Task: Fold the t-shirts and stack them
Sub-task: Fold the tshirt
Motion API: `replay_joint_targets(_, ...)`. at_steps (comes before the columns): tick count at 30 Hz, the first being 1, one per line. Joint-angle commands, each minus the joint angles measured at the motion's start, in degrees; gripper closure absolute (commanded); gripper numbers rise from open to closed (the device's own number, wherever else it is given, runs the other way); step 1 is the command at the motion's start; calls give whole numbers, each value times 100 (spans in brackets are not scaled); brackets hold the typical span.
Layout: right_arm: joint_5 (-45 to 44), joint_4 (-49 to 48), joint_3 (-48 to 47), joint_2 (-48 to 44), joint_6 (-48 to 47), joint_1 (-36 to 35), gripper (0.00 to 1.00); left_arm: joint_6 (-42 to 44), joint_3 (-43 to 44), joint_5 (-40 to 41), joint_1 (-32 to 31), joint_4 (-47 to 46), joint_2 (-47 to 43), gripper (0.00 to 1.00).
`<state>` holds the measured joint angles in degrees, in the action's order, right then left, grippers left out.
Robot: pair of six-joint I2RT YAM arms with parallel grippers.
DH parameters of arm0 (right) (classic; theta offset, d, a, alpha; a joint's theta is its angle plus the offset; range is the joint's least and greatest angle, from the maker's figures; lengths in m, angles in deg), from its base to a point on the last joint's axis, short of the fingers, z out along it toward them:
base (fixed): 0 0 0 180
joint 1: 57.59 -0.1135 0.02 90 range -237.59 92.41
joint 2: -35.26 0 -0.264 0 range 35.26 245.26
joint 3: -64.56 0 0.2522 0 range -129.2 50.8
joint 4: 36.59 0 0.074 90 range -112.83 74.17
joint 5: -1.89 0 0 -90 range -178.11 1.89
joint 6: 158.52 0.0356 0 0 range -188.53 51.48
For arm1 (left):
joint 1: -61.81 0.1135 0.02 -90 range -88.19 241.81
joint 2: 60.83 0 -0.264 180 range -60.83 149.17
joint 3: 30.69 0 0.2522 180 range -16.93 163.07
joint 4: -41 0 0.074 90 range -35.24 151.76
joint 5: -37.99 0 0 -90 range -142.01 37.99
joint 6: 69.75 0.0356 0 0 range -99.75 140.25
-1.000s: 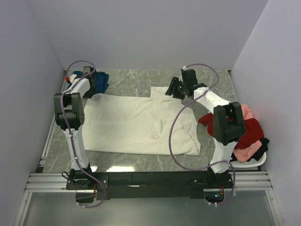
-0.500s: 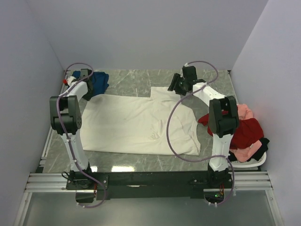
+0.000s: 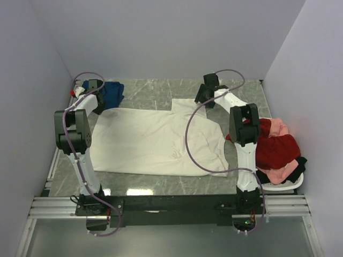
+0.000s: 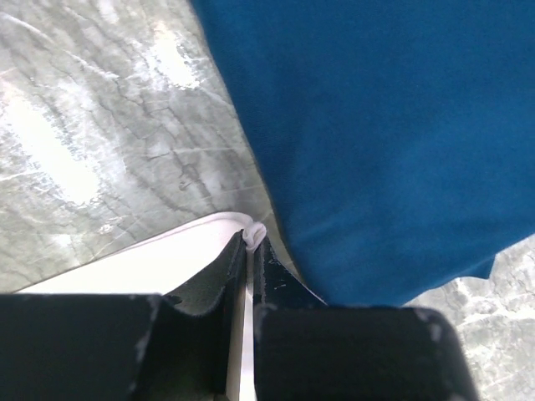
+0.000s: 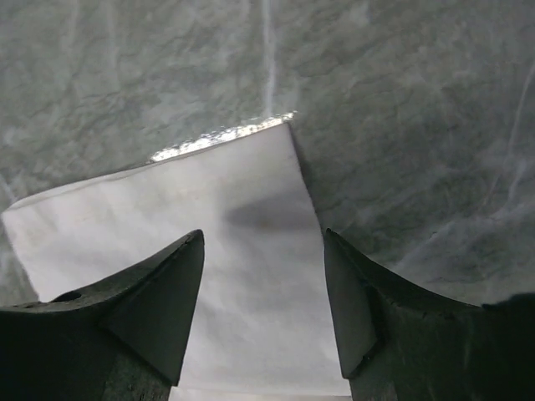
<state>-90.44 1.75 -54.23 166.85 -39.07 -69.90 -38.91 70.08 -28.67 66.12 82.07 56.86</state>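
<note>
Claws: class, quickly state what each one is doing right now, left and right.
Left claw: closed, pinching the cream shirt's edge.
Right claw: open, over a corner of the cream shirt, holding nothing.

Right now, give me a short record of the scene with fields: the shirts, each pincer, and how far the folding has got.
spread shirt: cream-white t-shirt, flat on the marble table
left pincer: shut on the cream-white t-shirt's far left corner
right pincer: open over its far right corner, not gripping
beside left pincer: dark blue t-shirt, far left of the table
waiting pile: red t-shirt and pink t-shirt, heaped on the white basket at the right
folding: near side of the spread shirt already folded over
</note>
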Motion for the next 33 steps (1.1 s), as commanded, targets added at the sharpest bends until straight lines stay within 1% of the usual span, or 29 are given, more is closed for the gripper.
replay_joint_targets(1, -523, 354, -447, 147, 201, 36, 34, 150, -52, -109, 17, -217, -334, 99)
replay_joint_targets(6, -435, 627, -983, 533, 219, -51, 39, 150, -113, -153, 34, -270, -334, 99)
replay_joint_targets(9, -400, 750, -1230, 736, 210, -148, 46, 132, -140, -197, 34, -279, -343, 99)
replay_joint_targets(12, -321, 733, -1257, 824, 228, -192, 59, 141, -122, -206, 43, -270, -343, 99)
replay_joint_targets(13, -321, 715, -1239, 824, 228, -192, 70, 150, -122, -215, 52, -270, -352, 99)
replay_joint_targets(15, -347, 698, -1221, 798, 202, -192, 80, 159, -131, -215, 61, -296, -369, 99)
replay_joint_targets(16, -356, 671, -1213, 781, 184, -201, 90, 159, -131, -215, 78, -296, -378, 99)
replay_joint_targets(19, -365, 627, -1247, 605, 122, -175, 100, 150, -131, -233, 87, -314, -369, 99)
replay_joint_targets(28, -462, 451, -1177, -203, -62, -96, 100, 176, -113, -311, 175, -358, -413, 99)
replay_joint_targets(33, -444, 469, -1116, -502, -89, -25, 100, 194, -8, -356, 219, -323, -413, 99)
